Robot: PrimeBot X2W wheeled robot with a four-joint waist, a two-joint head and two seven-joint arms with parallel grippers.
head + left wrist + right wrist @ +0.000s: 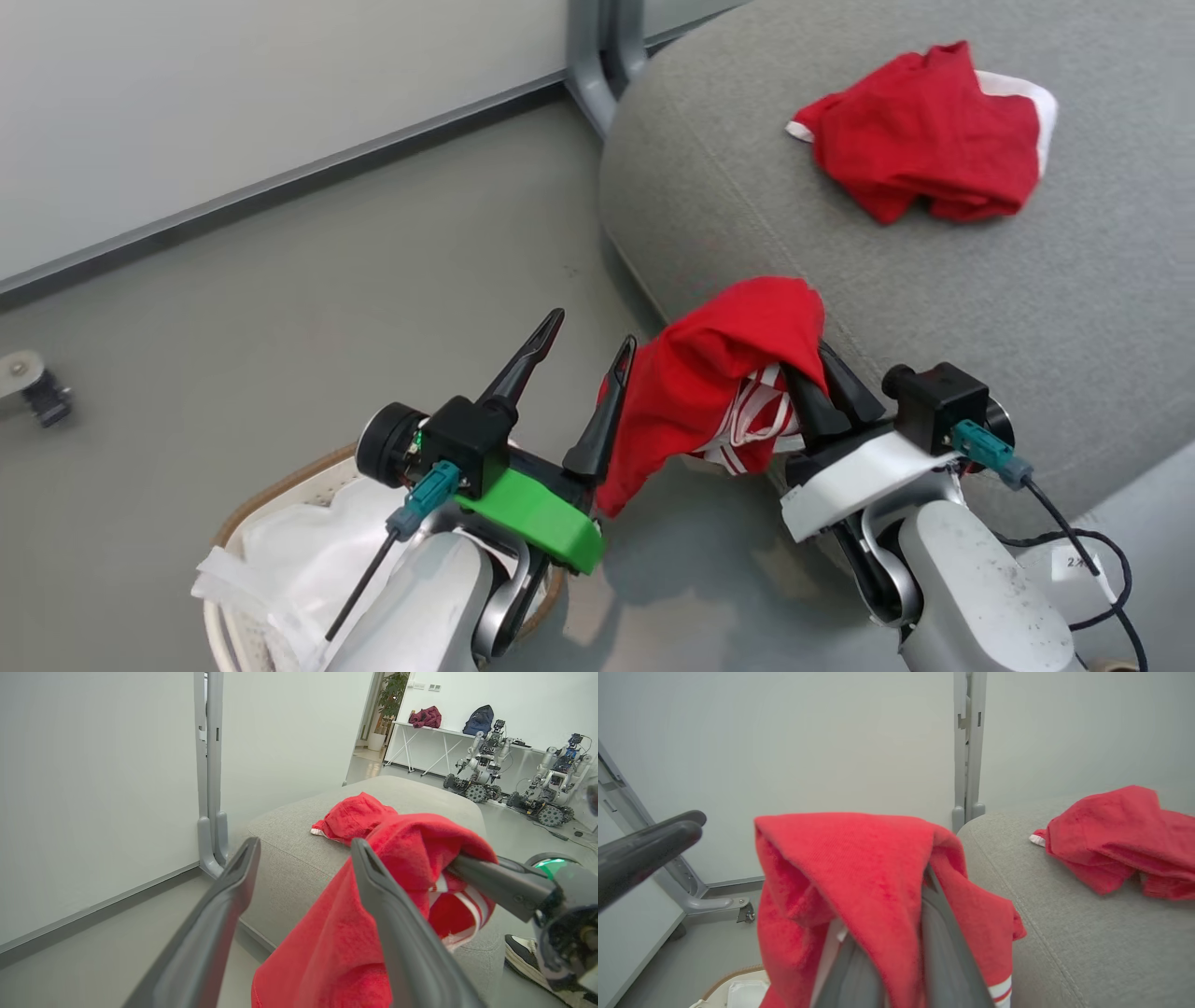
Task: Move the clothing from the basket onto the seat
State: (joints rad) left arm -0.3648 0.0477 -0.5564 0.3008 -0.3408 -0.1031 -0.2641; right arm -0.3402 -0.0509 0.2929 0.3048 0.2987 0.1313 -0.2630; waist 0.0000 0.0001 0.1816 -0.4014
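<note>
Garment (719,373) in transit, head view: it hangs at the near edge of the seat (934,308), pinched by the closed right gripper (822,392); the left gripper (591,333), fingers spread wide and empty, stands on the side away from the seat, above the basket (280,485). Left wrist view: cloth brushes one spread finger, seat beyond. Right wrist view: seat lies ahead and right, so the right arm is judged nearer for a drop beside the second garment (1115,835).

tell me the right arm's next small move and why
Probably swing it forward over the seat: the right jaws are shut on a red garment that hangs at the seat's edge, partly over the floor, while the left jaws stand open beside it.
</note>
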